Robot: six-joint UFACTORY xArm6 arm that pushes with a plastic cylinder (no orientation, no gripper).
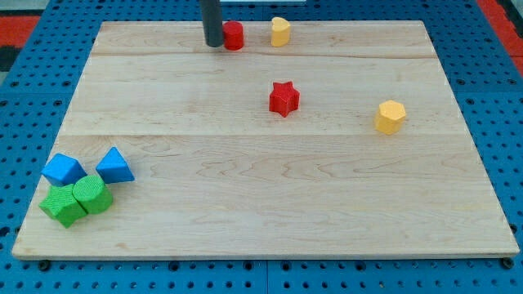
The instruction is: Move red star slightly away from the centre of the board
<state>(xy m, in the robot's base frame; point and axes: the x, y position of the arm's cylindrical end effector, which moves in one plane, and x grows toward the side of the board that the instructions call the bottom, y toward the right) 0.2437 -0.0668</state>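
The red star lies on the wooden board, a little above and right of its middle. My tip stands near the board's top edge, well up and to the left of the star. It is right beside a red round block, on that block's left side; I cannot tell if they touch.
A yellow block sits at the top edge, right of the red round block. A yellow hexagonal block lies to the right of the star. Two blue blocks and two green blocks cluster at the bottom left corner.
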